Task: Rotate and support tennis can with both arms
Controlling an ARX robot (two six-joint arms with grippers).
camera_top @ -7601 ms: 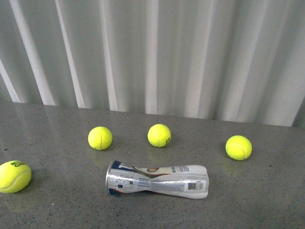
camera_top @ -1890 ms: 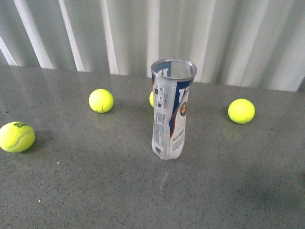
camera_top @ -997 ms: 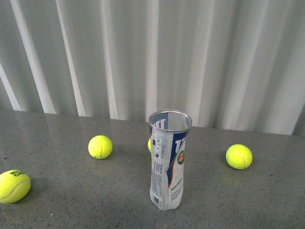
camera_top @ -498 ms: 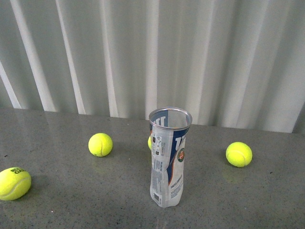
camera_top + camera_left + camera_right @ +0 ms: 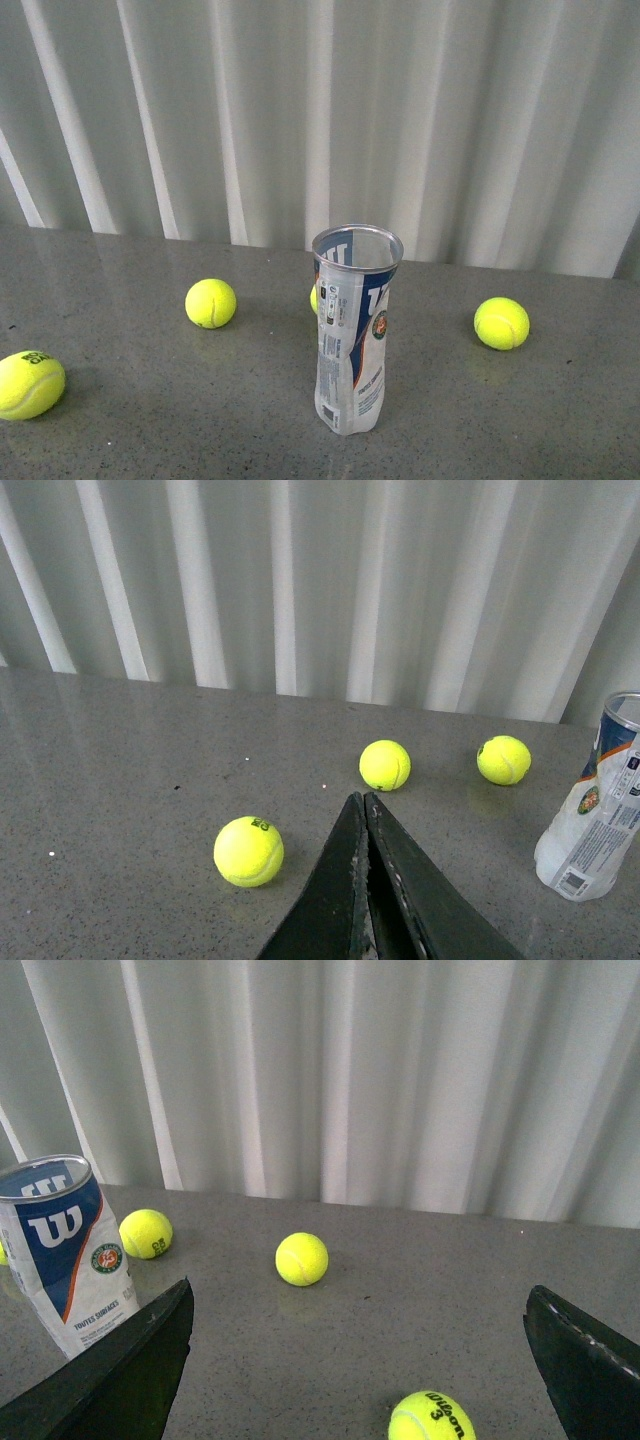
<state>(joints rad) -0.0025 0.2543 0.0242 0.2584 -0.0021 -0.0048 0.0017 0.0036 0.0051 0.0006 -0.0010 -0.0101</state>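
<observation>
The tennis can (image 5: 355,330) stands upright on the grey table, open silver rim up, dented in the middle, with a blue-white-orange label. No arm shows in the front view. In the left wrist view the can (image 5: 600,815) stands at the frame's edge, well apart from my left gripper (image 5: 358,800), whose fingers are shut together and hold nothing. In the right wrist view the can (image 5: 65,1250) stands beside one finger of my right gripper (image 5: 360,1305), which is wide open and empty.
Yellow tennis balls lie on the table (image 5: 150,420): one (image 5: 211,303) left of the can, one (image 5: 30,384) at the far left, one (image 5: 501,323) at the right, one (image 5: 314,299) half hidden behind the can. A white pleated curtain (image 5: 320,110) closes the back.
The can lay on its side 7.6 s ago and now stands upright. The view shifted between 1.9 s and 1.0 s ago. Almost nothing changed in the last half second.
</observation>
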